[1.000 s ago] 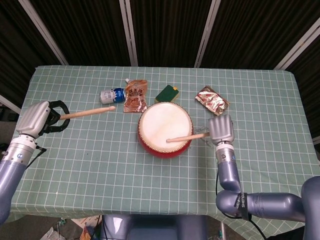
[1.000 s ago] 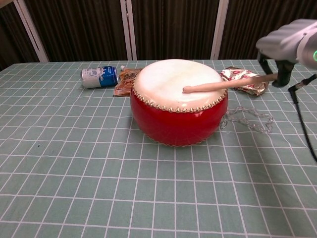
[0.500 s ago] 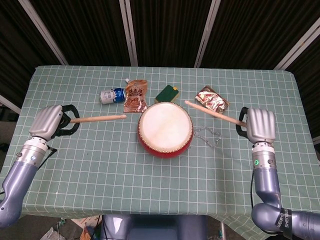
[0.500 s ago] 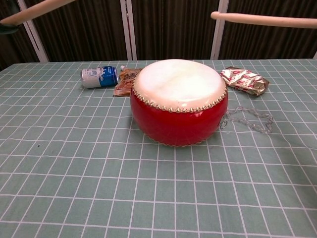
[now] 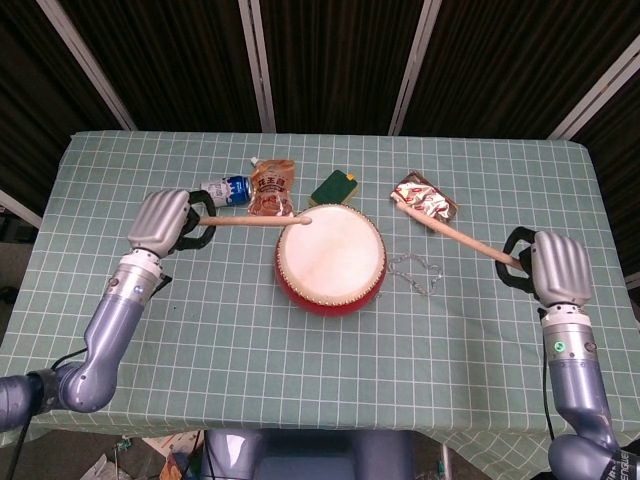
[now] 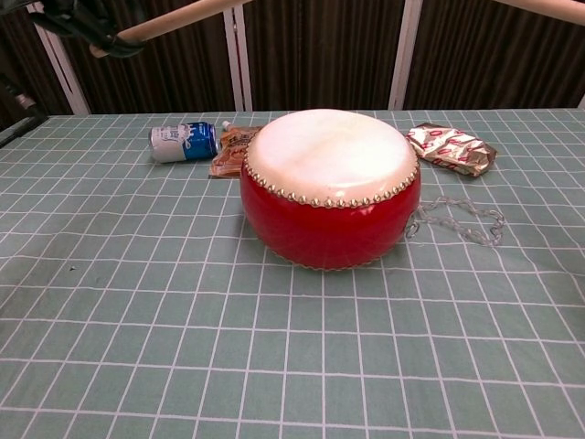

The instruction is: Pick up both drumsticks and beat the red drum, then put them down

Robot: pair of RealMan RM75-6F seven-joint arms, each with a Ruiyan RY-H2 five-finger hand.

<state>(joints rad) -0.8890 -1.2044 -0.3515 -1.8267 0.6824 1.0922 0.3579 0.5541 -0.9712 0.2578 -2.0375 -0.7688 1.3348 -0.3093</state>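
The red drum [image 5: 331, 258] with a white skin stands at the table's middle; in the chest view the drum [image 6: 330, 187] fills the centre. My left hand [image 5: 164, 221] grips a wooden drumstick [image 5: 255, 220] whose tip reaches over the drum's far-left rim. The same stick [image 6: 174, 20] crosses the chest view's top left, raised above the drum. My right hand [image 5: 556, 268] holds the other drumstick [image 5: 455, 237], which points up-left, well clear of the drum. Only a sliver of that stick [image 6: 553, 6] shows at the chest view's top right.
Behind the drum lie a blue-and-white can [image 5: 224, 190], a brown pouch [image 5: 271, 190], a green sponge [image 5: 334, 186] and a foil snack bag [image 5: 425, 199]. A clear bead chain [image 5: 414, 270] lies right of the drum. Checked green cloth [image 5: 320, 360] covers the table.
My left hand has swung right, bringing its stick tip over the drum's rim. My right hand has drawn further right and its stick has moved away from the drum.
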